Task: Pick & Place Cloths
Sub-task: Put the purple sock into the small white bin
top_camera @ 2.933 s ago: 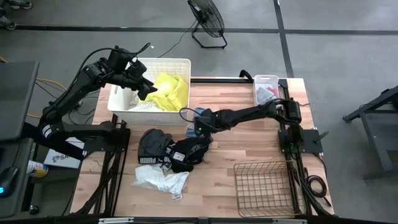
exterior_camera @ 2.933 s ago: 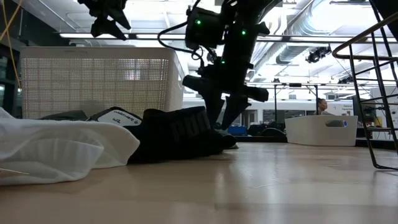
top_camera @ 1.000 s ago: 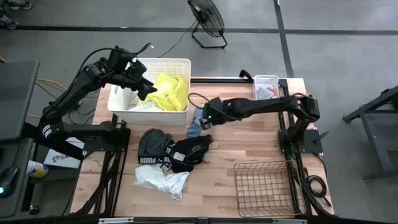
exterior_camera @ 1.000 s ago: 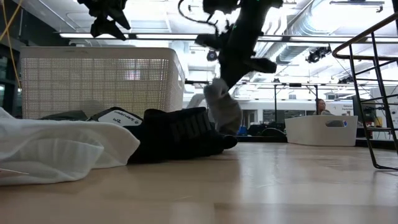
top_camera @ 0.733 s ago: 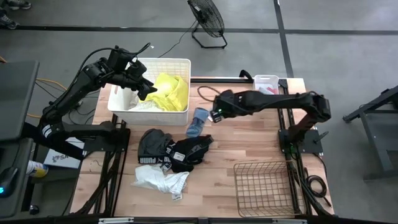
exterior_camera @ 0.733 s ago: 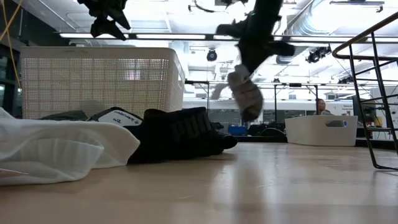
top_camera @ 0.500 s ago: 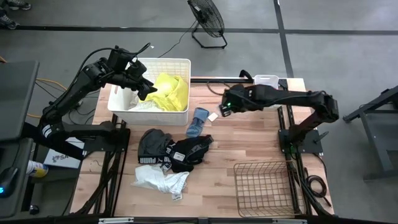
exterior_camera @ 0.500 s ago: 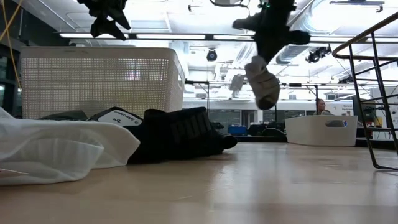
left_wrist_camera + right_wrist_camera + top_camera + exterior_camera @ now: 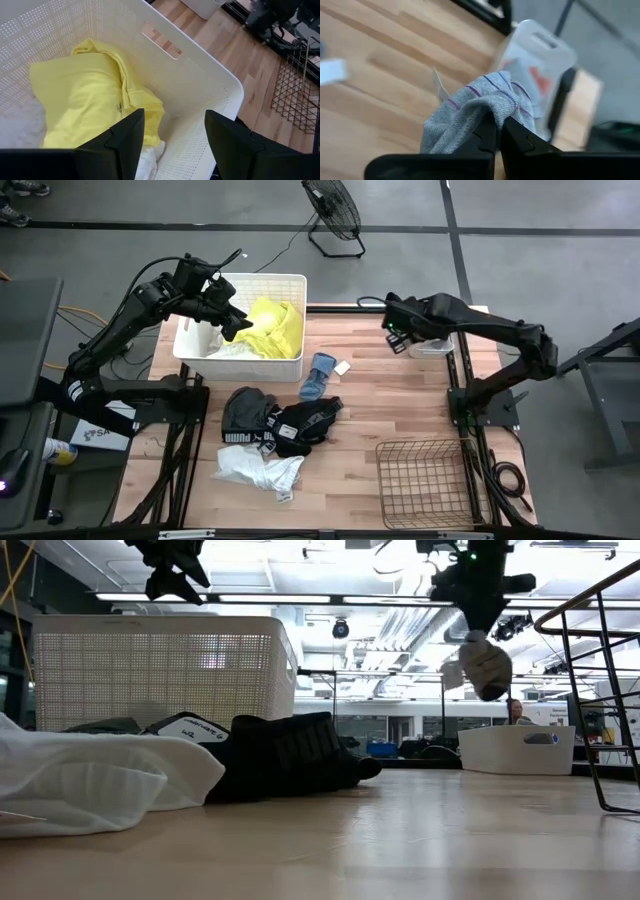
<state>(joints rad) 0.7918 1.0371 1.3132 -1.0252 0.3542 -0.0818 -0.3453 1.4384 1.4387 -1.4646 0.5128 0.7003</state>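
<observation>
Neon yellow cloth (image 9: 276,323) already lies in the white basket (image 9: 297,285) at the upper left of the high view, with some white fabric beside it, and the left gripper (image 9: 228,320) hangs over that basket. In the upper right the right gripper (image 9: 397,332) sits just beside the small white tub (image 9: 430,308). On the surface (image 9: 400,400) a blue-grey sock (image 9: 318,375) lies at centre, black garments (image 9: 280,423) below it, a white cloth (image 9: 257,468) lower still, and the wire basket (image 9: 424,480) stands at the lower right.

From the low view, a grey sock (image 9: 484,664) dangles high at the upper right above the tub, the black and white cloths heaped at the left.

Left wrist view: fingers spread apart, holding nothing, above the yellow cloth.

Right wrist view: fingers pinched shut on the striped grey sock, tub just ahead.

I judge the work partly done: one sock is nearly delivered; the other sock and the black and white cloths remain.
</observation>
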